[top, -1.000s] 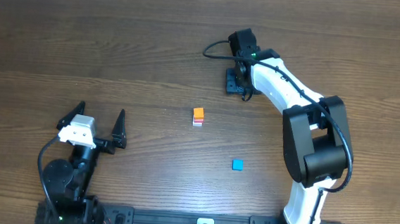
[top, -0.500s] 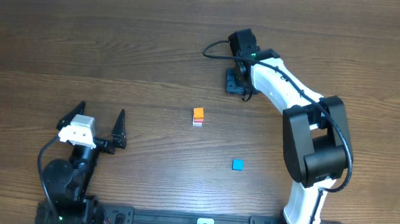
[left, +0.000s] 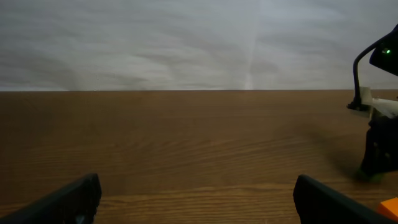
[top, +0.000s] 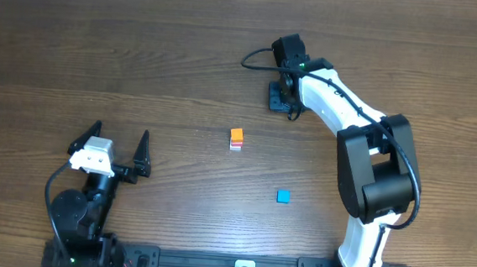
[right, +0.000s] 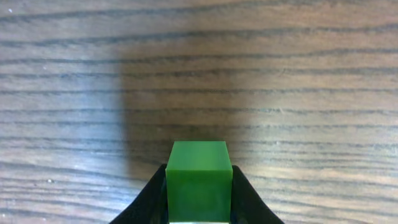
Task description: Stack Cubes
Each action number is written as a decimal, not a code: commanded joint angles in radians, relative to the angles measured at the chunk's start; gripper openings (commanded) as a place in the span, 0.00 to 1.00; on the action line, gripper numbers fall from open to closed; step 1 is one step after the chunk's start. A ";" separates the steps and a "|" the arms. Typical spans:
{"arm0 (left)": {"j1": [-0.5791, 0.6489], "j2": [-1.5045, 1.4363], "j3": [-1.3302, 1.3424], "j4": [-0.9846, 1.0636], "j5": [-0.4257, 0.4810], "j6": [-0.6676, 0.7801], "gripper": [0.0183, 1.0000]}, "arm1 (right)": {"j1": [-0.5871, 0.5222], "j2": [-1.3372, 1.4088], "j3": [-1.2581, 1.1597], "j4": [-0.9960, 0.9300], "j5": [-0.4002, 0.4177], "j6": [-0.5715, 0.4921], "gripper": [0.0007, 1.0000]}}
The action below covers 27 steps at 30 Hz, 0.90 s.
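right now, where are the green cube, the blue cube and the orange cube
green cube (right: 199,180), right wrist view, middle of its facing side
blue cube (top: 283,196), top view, its top face
orange cube (top: 237,135), top view, its top face

The counter (top: 102,40) is dark brown wood, smooth, with a straight fine grain and a low satin sheen. At the lower middle of the right wrist view, the green cube (right: 199,171) looks like smooth plastic, faintly glossy on top. The right tool (right: 199,186) has matt black plastic fingers (right: 149,196). Near the centre of the top view, the orange cube (top: 237,134) and the blue cube (top: 283,196) look smooth and matt. The right arm (top: 329,98) has a glossy white hard shell with matt black joints. The left tool (top: 111,146), lower left, is matt black. The pale backdrop (left: 186,43) looks matt and faintly creased.
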 commanded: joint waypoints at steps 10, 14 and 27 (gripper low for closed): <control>-0.004 -0.007 -0.005 0.000 0.010 0.014 1.00 | 0.088 -0.228 0.154 -0.358 0.031 0.071 0.02; -0.004 -0.007 -0.005 0.000 0.010 0.014 1.00 | 0.203 -0.299 0.160 -0.418 0.031 0.134 0.01; -0.004 -0.007 -0.005 0.000 0.010 0.014 1.00 | 0.365 -0.221 0.160 -0.403 0.026 0.237 0.01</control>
